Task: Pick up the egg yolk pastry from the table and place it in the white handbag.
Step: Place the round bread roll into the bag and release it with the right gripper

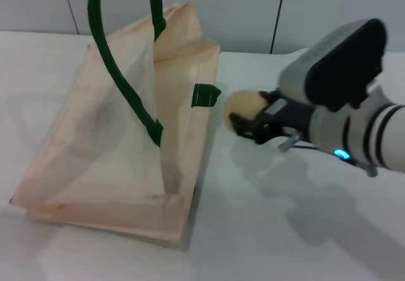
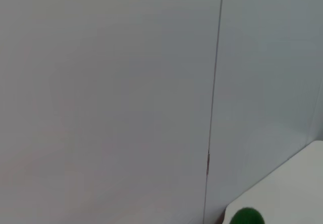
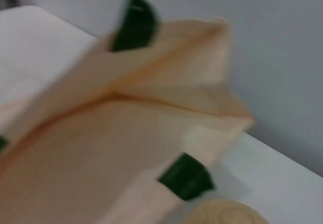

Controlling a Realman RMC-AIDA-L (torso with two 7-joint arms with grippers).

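Note:
The white handbag (image 1: 126, 135) is a cream fabric tote on the table at the left, its mouth pulled up and open by a dark green handle (image 1: 120, 72) that runs out of the top of the head view. My right gripper (image 1: 243, 119) is shut on the egg yolk pastry (image 1: 243, 107), a pale yellow ball held above the table just right of the bag's green tab (image 1: 205, 94). The right wrist view shows the bag (image 3: 101, 148), a green tab (image 3: 185, 176) and the pastry's top (image 3: 224, 214). My left gripper is out of view.
The white table (image 1: 285, 230) stretches to the right and front of the bag. A grey panelled wall (image 1: 253, 9) stands behind it. The left wrist view shows the wall (image 2: 101, 82), a table corner (image 2: 292, 188) and a bit of green handle (image 2: 246, 217).

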